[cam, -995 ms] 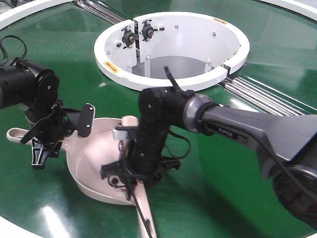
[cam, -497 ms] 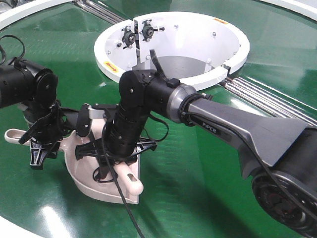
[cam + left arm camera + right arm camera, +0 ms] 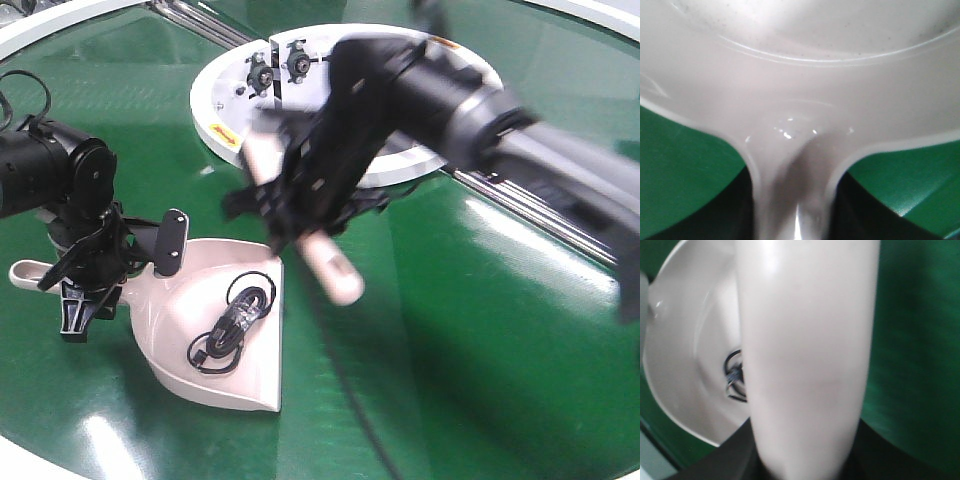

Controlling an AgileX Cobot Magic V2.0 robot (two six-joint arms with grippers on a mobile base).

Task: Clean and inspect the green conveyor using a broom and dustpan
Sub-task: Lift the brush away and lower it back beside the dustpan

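Note:
The beige dustpan [image 3: 225, 300] lies on the green conveyor [image 3: 450, 350] at the left, and a black coiled cable [image 3: 232, 322] rests inside it. My left gripper [image 3: 90, 278] is shut on the dustpan's handle [image 3: 792, 200], which runs up between the jaws to the pan's back wall. My right gripper [image 3: 300, 205], blurred by motion, hangs above the belt behind the pan and is shut on the broom [image 3: 325, 262]. The broom's beige handle [image 3: 805, 355] fills the right wrist view, with the dustpan [image 3: 685, 355] and cable [image 3: 735, 376] to its left. I cannot make out the bristles.
The white central ring [image 3: 215, 110] opens just behind the right arm. Steel rollers [image 3: 530, 200] run along a seam at the right. The belt's white rim [image 3: 60, 25] curves along the far left.
My right arm has swung up and back off the dustpan with the broom, uncovering the black cable in the pan. The left gripper and dustpan stayed put.

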